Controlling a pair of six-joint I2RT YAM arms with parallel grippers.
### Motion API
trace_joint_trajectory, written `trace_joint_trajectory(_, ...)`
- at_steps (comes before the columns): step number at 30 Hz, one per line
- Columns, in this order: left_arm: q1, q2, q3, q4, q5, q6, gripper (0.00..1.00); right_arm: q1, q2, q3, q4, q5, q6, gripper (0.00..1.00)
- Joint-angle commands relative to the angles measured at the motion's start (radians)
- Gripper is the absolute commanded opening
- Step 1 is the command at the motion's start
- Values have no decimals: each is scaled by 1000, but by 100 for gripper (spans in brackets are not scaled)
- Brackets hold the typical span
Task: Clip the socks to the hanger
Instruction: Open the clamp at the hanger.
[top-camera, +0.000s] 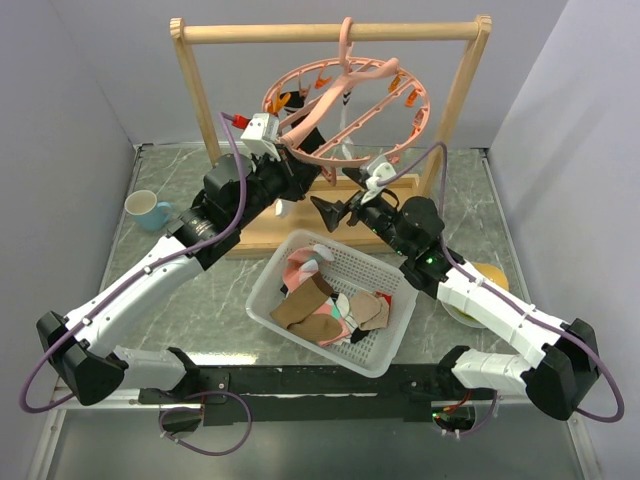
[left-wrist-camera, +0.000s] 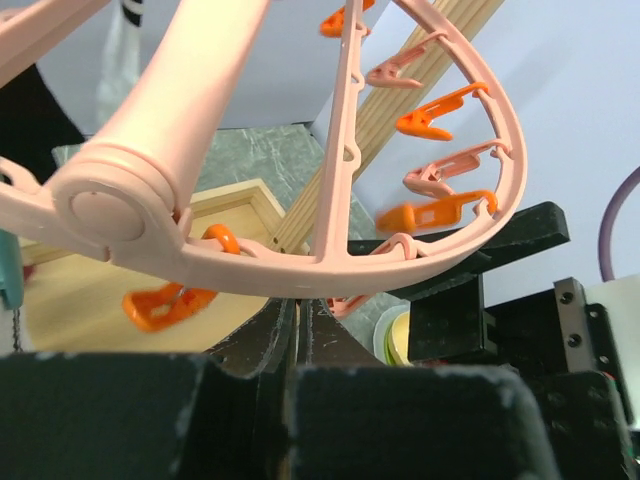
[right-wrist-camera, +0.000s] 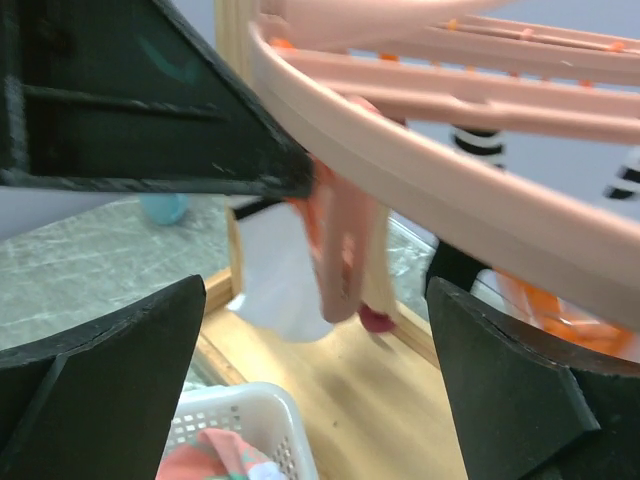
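Here the hanger (left-wrist-camera: 180, 110) hangs tilted, hook up; left tool (left-wrist-camera: 297, 335) pressed together at its rim, right tool (right-wrist-camera: 318, 330) spread.

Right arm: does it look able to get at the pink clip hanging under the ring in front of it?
Probably yes. The right gripper has its fingers open, and the pink clip hangs from the hanger straight between them, nothing in front. The shut left gripper crowds the clip's top, though.

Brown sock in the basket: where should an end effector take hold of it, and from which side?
Probably across its middle, coming straight down from above. The brown sock lies flat with nothing over it, and the walls of the white basket would block a sideways approach.
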Motion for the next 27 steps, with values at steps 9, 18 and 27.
trace_joint_trajectory(9, -3, -3, 64, 5, 17, 11, 2, -50, -16, -10, 177, -110, -2, 92)
trace_joint_trajectory(18, -4, -6, 64, 5, 23, 11, 3, -64, 15, 28, 164, -184, 32, 41)
trace_joint_trajectory(27, 5, -31, 46, 4, 44, -9, 7, -64, 30, 38, 176, -199, 53, 20)
